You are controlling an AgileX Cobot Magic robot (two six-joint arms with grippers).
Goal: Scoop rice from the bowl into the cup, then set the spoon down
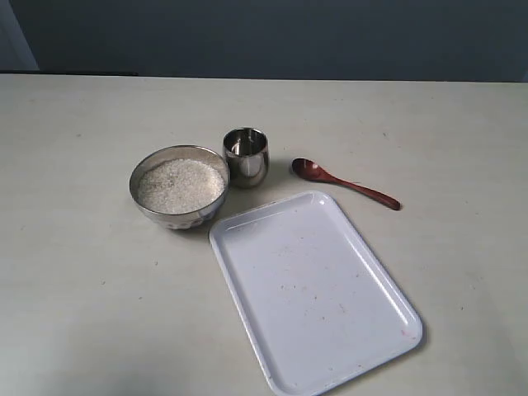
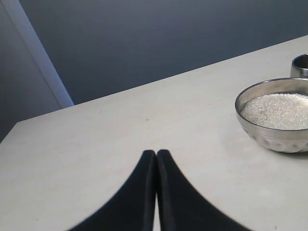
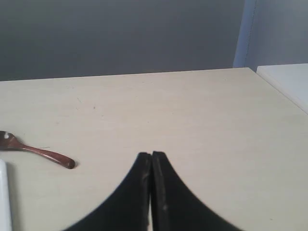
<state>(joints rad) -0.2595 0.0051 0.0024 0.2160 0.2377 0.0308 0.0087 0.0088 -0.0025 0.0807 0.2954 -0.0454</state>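
The wide steel bowl (image 1: pixel 152 165) (image 2: pixel 269 139) stands left of centre, filled with white rice (image 1: pixel 181 185) (image 2: pixel 279 110). Just to its right stands the small steel cup (image 1: pixel 246 154), only its edge showing in the left wrist view (image 2: pixel 301 66). The dark reddish-brown spoon (image 1: pixel 342 182) (image 3: pixel 36 151) lies flat on the table right of the cup, head toward it. Neither arm shows in the exterior view. My left gripper (image 2: pixel 156 153) is shut and empty, well away from the bowl. My right gripper (image 3: pixel 151 155) is shut and empty, off to the side of the spoon's handle end.
A white rectangular tray (image 1: pixel 313 289) lies slanted in front of the cup and spoon; its edge shows in the right wrist view (image 3: pixel 4 197). Cream table (image 1: pixel 82 289), with a dark wall behind it.
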